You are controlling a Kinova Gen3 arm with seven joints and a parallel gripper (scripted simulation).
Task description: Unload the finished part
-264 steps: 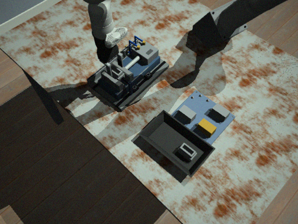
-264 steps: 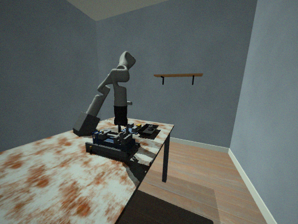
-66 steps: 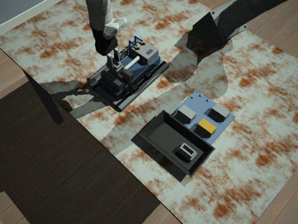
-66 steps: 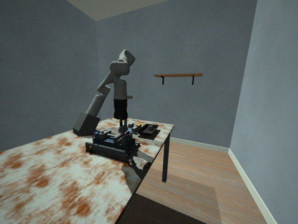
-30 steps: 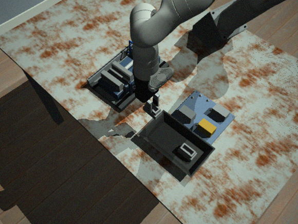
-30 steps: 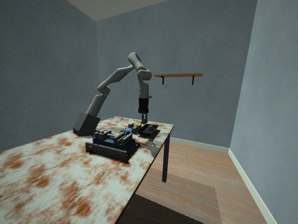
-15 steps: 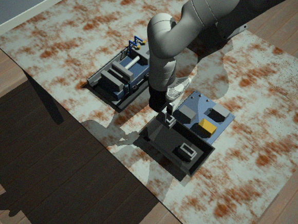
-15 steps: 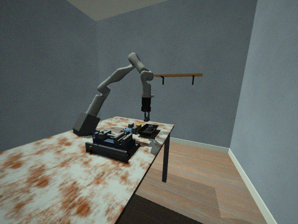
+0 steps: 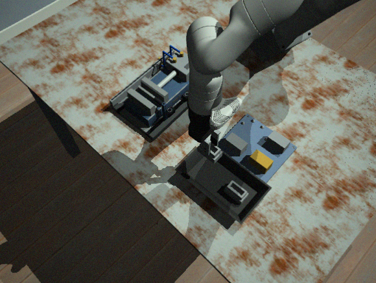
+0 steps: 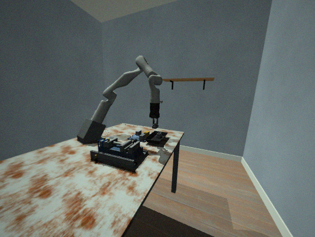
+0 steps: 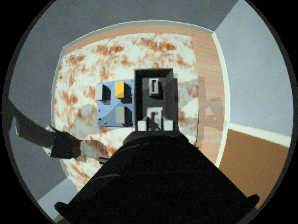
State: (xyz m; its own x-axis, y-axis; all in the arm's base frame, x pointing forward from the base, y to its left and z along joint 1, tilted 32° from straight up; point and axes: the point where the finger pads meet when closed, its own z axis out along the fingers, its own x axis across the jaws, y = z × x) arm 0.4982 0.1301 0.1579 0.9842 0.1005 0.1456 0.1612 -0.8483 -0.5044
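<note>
My gripper (image 9: 211,147) (image 10: 155,124) is shut on the finished part (image 9: 214,156) (image 10: 155,126) (image 11: 153,121), a small grey block. It hangs above the near-left end of the dark outfeed tray (image 9: 207,182) (image 10: 152,141) (image 11: 166,99), clear of the floor. The vise (image 9: 152,97) (image 10: 119,149) stands to the left on the table, with nothing between its jaws. A second grey part with a pocket (image 9: 238,191) (image 11: 153,86) lies on the tray floor at the far end.
A blue plate (image 9: 256,130) (image 11: 107,115) beside the tray carries two grey blocks (image 9: 236,143) (image 9: 279,140) and a yellow block (image 9: 261,159) (image 11: 120,90). The table edge runs close behind the tray. A wall shelf (image 10: 190,79) hangs far behind.
</note>
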